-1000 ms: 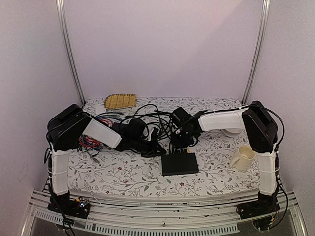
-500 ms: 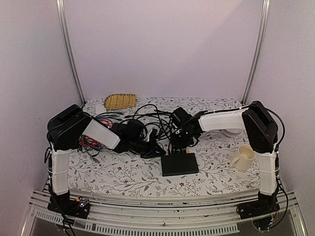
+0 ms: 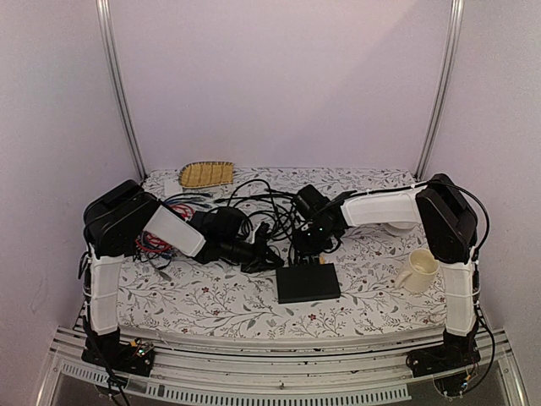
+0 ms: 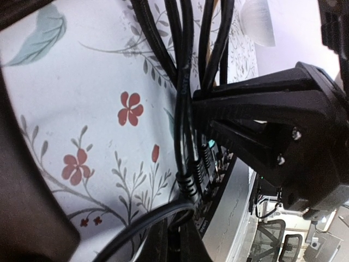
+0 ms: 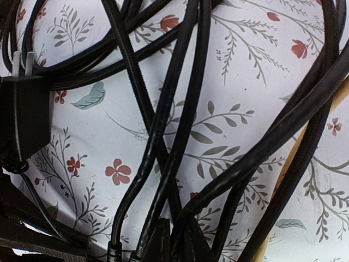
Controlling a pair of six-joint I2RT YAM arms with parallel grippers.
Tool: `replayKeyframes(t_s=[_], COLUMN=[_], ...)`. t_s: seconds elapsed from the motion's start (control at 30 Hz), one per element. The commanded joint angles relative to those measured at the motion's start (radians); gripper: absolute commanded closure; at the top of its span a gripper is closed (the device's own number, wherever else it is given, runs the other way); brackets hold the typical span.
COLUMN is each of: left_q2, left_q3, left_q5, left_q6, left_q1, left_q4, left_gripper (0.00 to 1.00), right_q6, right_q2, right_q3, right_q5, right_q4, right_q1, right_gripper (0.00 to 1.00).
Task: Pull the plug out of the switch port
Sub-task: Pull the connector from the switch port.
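Note:
The switch (image 3: 308, 282) is a flat black box at the table's front centre, with black cables plugged into its far edge (image 3: 306, 261). In the left wrist view the plugs (image 4: 192, 180) sit in a row in the switch's (image 4: 232, 215) socket edge. My left gripper (image 3: 267, 259) lies low just left of the plugs, and its fingers (image 4: 158, 248) are shut on a looped black cable (image 4: 136, 229). My right gripper (image 3: 309, 248) hangs just behind the plugs. Its fingers (image 5: 163, 245) are shut on a black cable (image 5: 218, 188) among several crossing ones.
A tangle of black cables (image 3: 254, 203) covers the table's middle, with a black power adapter (image 5: 24, 114) in it. Coloured wires (image 3: 156, 241) lie by the left arm. A cream mug (image 3: 417, 271) stands at the right, and a woven yellow tray (image 3: 206, 174) at the far left.
My left gripper has shifted slightly to the left near the switch's far edge. The right arm and the switch have stayed in place.

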State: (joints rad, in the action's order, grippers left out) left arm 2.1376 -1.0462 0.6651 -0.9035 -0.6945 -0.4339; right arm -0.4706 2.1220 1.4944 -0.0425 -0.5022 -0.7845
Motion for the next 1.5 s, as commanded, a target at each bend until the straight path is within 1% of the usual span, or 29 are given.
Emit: replayKeyframes(t_s=[0.0,0.37,0.53,1.47], left_q2=[0.013,0.014,0.03,0.062], left_q3=[0.018,0.071,0.076,0.053], left_q5=[0.014,-0.018,-0.009,-0.013], left_q6=[0.01,-0.054,-0.076,-0.086], left_q1=[0.027,0.049,0.055,0.09], left_q4=[-0.031,-0.119,-0.16,-0.179], left_gripper=[1.0,1.0,1.0,1.0], right_q6=[0.027,0.036,0.044,0.067], right_q2=[-0.001,0.006,0.01,0.009], right_q3=[-0.027,-0.013,-0.001,0.006], right_q5=[-0.014,-0.014,-0.016,-0.016], right_q4=[-0.06,-0.074,-0.083,-0.09], right_q1=[-0.002,-0.007,-0.008,-0.028], right_gripper=[0.97,0.97,0.98,0.98])
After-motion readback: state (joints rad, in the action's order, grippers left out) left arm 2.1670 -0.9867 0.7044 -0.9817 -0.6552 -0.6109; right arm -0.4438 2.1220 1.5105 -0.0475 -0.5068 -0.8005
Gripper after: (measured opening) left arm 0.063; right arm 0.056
